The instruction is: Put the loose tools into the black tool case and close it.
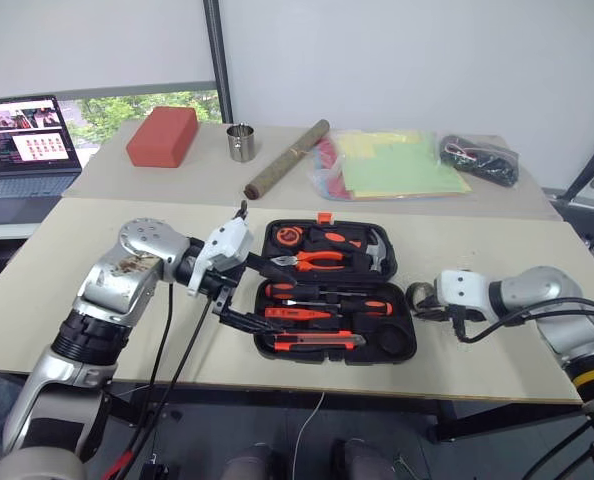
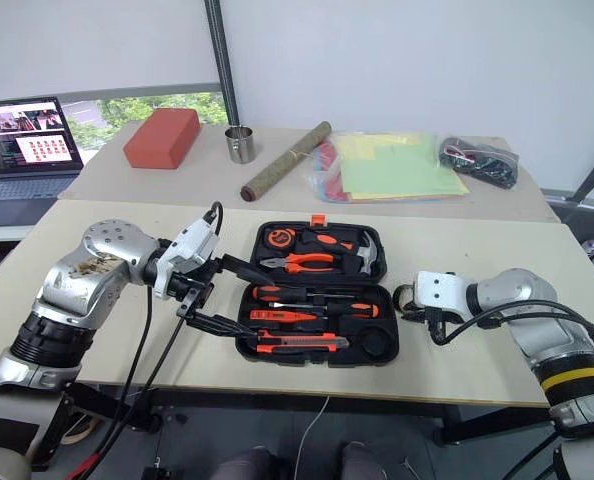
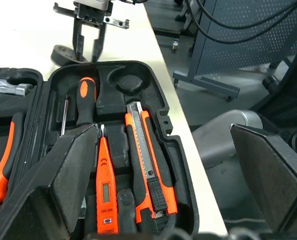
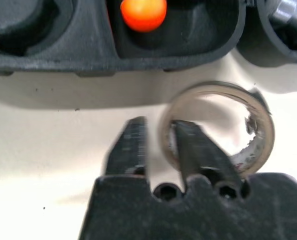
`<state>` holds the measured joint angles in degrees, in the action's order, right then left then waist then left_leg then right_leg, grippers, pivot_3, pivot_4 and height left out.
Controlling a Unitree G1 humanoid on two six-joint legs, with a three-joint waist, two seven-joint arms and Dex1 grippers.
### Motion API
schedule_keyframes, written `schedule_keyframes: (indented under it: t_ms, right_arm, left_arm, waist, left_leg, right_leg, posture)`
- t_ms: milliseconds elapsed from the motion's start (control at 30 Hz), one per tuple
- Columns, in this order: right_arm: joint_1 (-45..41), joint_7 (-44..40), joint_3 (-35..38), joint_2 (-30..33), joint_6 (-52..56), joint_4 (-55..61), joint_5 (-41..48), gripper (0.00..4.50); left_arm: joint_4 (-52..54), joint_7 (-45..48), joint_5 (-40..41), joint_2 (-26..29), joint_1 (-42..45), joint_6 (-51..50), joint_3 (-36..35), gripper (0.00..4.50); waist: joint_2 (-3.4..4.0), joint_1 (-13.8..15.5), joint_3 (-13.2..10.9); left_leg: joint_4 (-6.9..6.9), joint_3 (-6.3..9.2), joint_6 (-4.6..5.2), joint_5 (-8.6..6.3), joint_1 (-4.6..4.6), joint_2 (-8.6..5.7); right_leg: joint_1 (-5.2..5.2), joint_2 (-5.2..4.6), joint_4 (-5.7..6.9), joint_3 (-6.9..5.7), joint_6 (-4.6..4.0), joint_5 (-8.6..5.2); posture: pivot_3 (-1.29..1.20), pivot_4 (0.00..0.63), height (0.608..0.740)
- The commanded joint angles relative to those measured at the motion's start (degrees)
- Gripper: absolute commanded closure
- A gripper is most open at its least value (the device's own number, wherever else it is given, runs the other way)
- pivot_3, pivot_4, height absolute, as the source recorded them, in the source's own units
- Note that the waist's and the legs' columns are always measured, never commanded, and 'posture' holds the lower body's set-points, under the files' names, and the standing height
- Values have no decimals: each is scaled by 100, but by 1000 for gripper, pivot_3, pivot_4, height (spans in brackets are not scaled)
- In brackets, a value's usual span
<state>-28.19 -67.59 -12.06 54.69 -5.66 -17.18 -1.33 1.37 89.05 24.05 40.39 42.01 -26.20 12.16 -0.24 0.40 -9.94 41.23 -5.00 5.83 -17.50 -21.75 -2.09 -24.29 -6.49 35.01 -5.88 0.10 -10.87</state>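
The black tool case (image 1: 337, 292) lies open mid-worktop (image 1: 497, 250), tools seated. Left claw (image 1: 239, 290) stands spread; right claw (image 4: 156, 147) is clamped on a tape roll's (image 4: 216, 127) wall. The rigid, light lid is best gripped at its far rim.

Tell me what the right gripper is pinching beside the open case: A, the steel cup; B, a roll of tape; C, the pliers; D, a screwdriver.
B: the right gripper has its fingers shut across the rim of the tape roll, one inside the ring and one outside, on the table just off the case.
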Motion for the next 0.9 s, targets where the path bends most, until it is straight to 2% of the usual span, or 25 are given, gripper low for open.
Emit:
schedule_keyframes:
  t_ms: [33,200,333,467,667,733,767,900]
  right_arm:
    - [362,-301,534,507,141,479,337,4442]
    - [1308,-802,1399,952,1890,2337,1884,4442]
    - [1645,-446,1597,793,3145,3766,2786,4442]
    - [1543,75,1225,466,3732,4463,2842,4442]
    - [1492,242,648,504,3755,4227,2181,4442]
    - [1565,74,578,645,3777,4279,2178,3737]
    - [1591,13,564,701,3791,4310,2187,3588]
    - [1632,-213,656,950,3849,4500,2335,2168]
  left_arm:
    - [2,69,-34,37,110,150,-5,0]
    - [-54,214,-90,68,104,268,74,0]
    - [-19,289,-130,70,16,357,120,0]
    - [5,279,-130,15,29,352,161,0]
    - [-83,284,-172,-42,105,401,185,0]
    - [-92,281,-184,-48,126,400,181,0]
    - [-92,281,-188,-49,132,397,177,0]
    - [-115,287,-203,-18,142,411,149,0]
  waist:
    - [4,27,-2]
    - [14,12,-9]
    - [14,-6,-9]
    - [14,29,-10]
    - [14,104,-10]
    - [14,102,-10]
    - [14,101,-10]
    - [14,79,-10]
  left_leg:
    - [-1,1,1,1,-2,0]
    - [-5,5,42,23,-7,2]
    - [-7,5,19,11,5,15]
    - [-4,6,-16,-5,-2,20]
    - [8,8,-13,-5,-37,3]
    - [8,8,-9,-3,-41,0]
    - [8,8,22,14,-42,0]
    - [4,8,38,23,-39,4]
  right_leg:
    - [0,-1,-1,-3,0,0]
    - [-3,-2,-4,-9,-2,-1]
    - [-1,-2,-1,-8,-15,-1]
    - [-9,-5,-1,-7,-17,-1]
    - [-30,-11,-1,-6,-10,3]
    - [-32,-10,-2,-7,-8,4]
    - [-32,-7,-2,-7,-8,4]
    - [-31,-3,-3,-10,-8,3]
  posture:
    - [0,150,736]
    - [0,150,736]
    - [0,150,736]
    - [0,150,736]
    - [0,150,736]
    - [0,150,736]
    - [0,150,736]
    - [0,150,736]
